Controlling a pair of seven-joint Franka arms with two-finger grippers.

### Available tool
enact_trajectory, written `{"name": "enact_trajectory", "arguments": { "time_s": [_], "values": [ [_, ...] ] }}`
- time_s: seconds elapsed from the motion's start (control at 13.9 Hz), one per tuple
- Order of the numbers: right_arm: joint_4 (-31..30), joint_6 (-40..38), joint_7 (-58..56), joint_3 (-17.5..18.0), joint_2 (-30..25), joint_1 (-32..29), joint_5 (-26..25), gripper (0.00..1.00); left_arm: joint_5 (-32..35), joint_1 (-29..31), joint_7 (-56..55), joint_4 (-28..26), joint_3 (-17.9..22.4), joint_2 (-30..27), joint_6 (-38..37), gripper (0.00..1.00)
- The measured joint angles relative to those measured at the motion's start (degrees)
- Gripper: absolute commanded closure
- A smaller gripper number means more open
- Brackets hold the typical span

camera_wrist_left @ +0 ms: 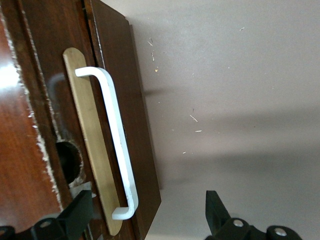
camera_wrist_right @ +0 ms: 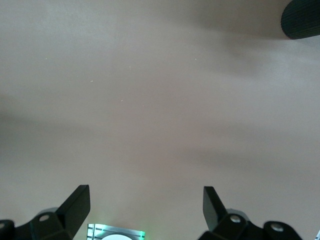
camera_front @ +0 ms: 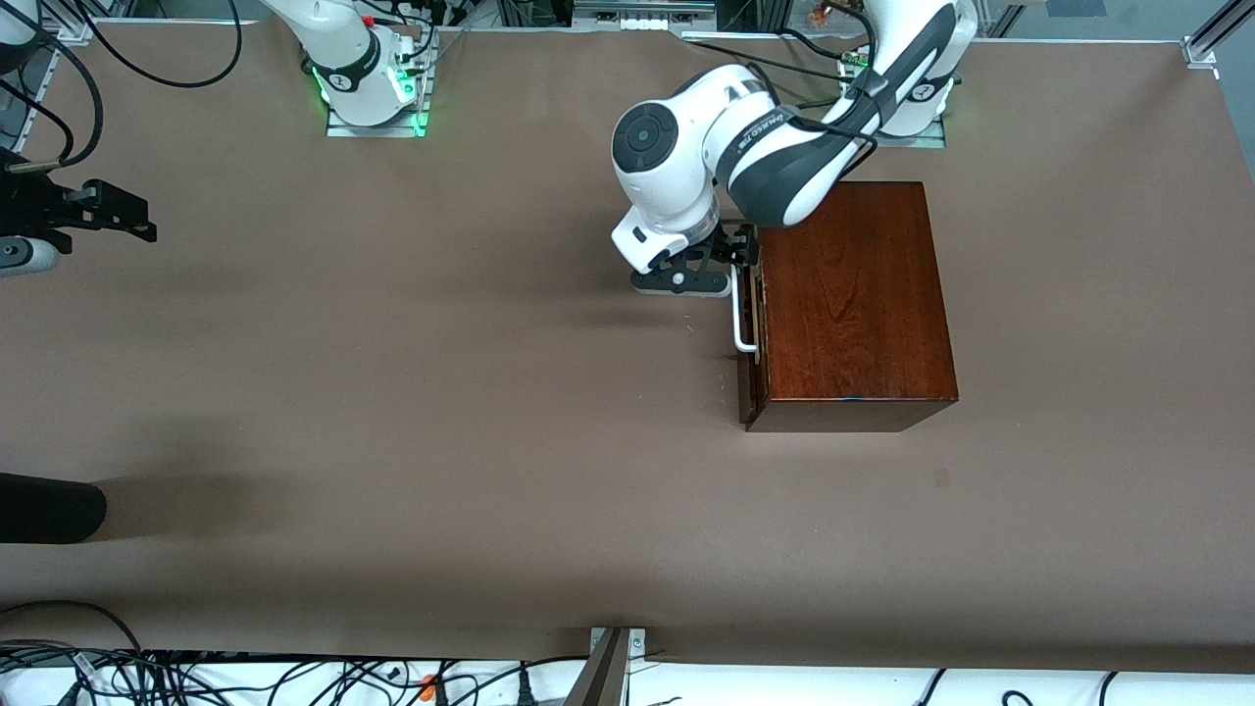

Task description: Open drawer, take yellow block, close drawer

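Dark object: a black rounded shape (camera_front: 49,510) is seen at the left edge of the front view, lowest of all the things on the table (camera_front: 392,412).
Wooden box: a dark reddish-brown wooden box (camera_front: 848,294) is set right of centre in the front view, toward the left arm's end of the table.
Drawer: the drawer (camera_front: 753,328) is seen pushed in, its dark front almost flush with the box face; only a thin gap is shown in the left wrist view.
Handle: a white U-shaped bar handle (camera_wrist_left: 117,142) is mounted on a pale strip on the drawer front, upper left to lower centre in the left wrist view.
Left gripper: the left gripper (camera_front: 737,257) is placed in front of the drawer at the handle's upper end in the front view; its jaws are spread wide and nothing is grasped.
Right gripper: the right gripper (camera_front: 103,218) is held at the upper left edge of the front view over bare table, waiting; its jaws are released and empty.
Yellow block: not seen in any view.
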Motion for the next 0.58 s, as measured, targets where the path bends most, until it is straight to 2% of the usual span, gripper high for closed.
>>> {"name": "enact_trajectory", "arguments": {
  "time_s": [0.58],
  "values": [
    [0.0,-0.01,0.0,0.0,0.0,0.0,0.0,0.0,2.95,0.22,-0.02,-0.05,0.42,3.78,0.96,0.0]
  ]
}}
